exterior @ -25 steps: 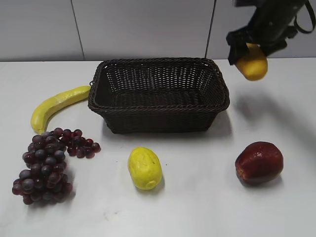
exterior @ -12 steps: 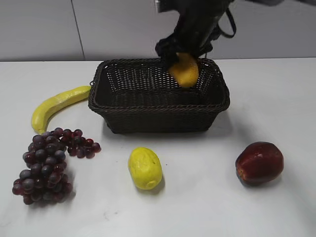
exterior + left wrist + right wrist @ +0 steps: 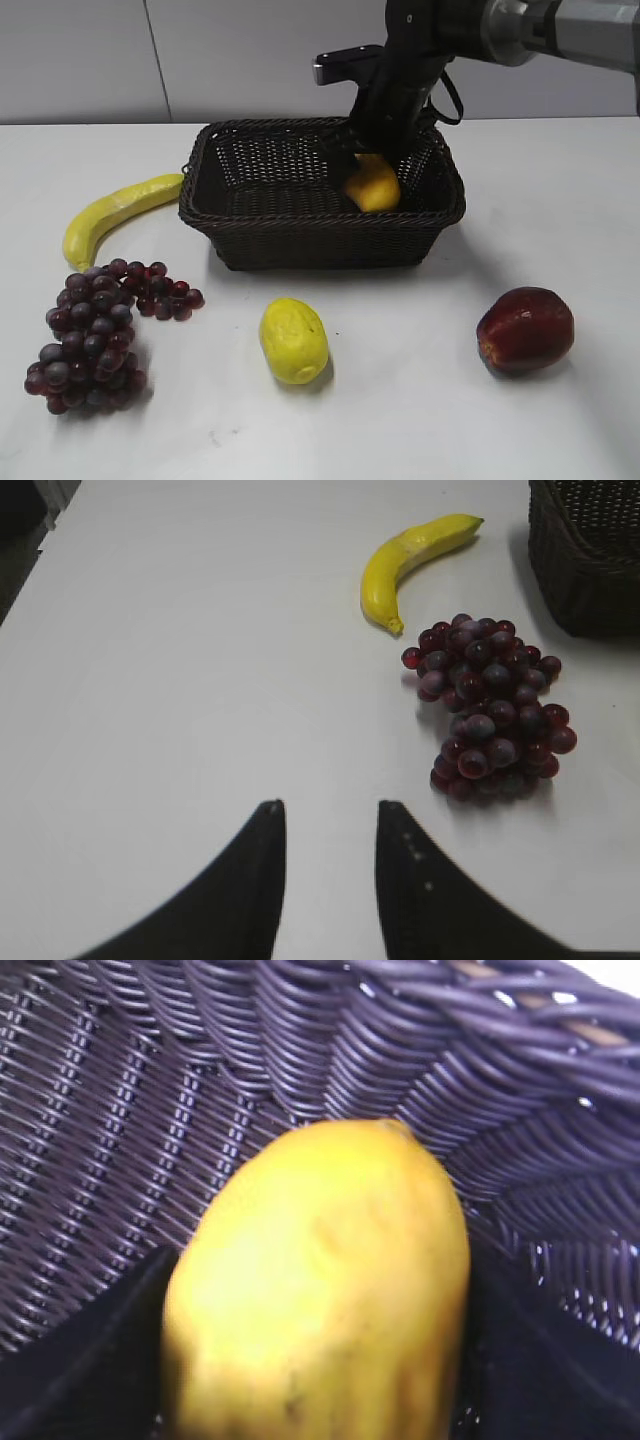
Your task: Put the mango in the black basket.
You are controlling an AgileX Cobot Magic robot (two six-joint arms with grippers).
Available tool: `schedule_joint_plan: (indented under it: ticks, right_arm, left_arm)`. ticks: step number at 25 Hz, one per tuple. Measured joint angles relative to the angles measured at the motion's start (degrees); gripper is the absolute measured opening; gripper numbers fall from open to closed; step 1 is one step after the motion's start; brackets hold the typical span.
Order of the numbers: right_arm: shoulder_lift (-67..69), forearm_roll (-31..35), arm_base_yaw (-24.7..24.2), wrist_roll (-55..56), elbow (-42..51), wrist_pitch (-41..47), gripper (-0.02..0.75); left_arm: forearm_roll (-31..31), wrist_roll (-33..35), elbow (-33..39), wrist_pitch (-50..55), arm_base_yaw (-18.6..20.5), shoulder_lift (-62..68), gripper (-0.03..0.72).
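Note:
The orange-yellow mango (image 3: pixel 373 187) is inside the black basket (image 3: pixel 240 225), near its right end, low against the wicker. My right gripper (image 3: pixel 370 160) reaches down into the basket and is shut on the mango. In the right wrist view the mango (image 3: pixel 320 1290) fills the space between the dark fingers, with the basket wall (image 3: pixel 150 1110) just behind it. My left gripper (image 3: pixel 328 815) is open and empty over bare table; it does not show in the exterior view.
A banana (image 3: pixel 115 213) lies left of the basket. Purple grapes (image 3: pixel 95 330) sit at the front left. A paler lemon-yellow fruit (image 3: pixel 294 340) lies in front of the basket. A dark red apple (image 3: pixel 525 329) sits at the front right.
My right gripper carried the mango from high at the right, leftward over the basket, then lowered it inside. The left gripper's earlier state is not shown.

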Motion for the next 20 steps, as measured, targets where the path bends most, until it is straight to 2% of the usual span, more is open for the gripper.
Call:
schedule_joint_plan:
  ticks: [2,8,15,20]
  right_arm:
    - [0.0,-0.06,0.0,-0.07,0.0,0.44,0.655]
    - [-3.21,-4.01,0.0,-0.13,0.0,4.69,0.657]
    - [-18.26,-9.88,-0.92,1.68,0.0,9.25,0.657]
    - [-30.53,-11.96,-4.33,3.48,2.0,12.52,0.652]
  left_arm:
    - [0.0,0.0,0.0,0.0,0.0,0.0,0.23]
    - [0.0,0.0,0.0,0.0,0.0,0.0,0.23]
    - [0.0,0.0,0.0,0.0,0.0,0.0,0.23]
    - [0.0,0.0,0.0,0.0,0.0,0.0,0.231]
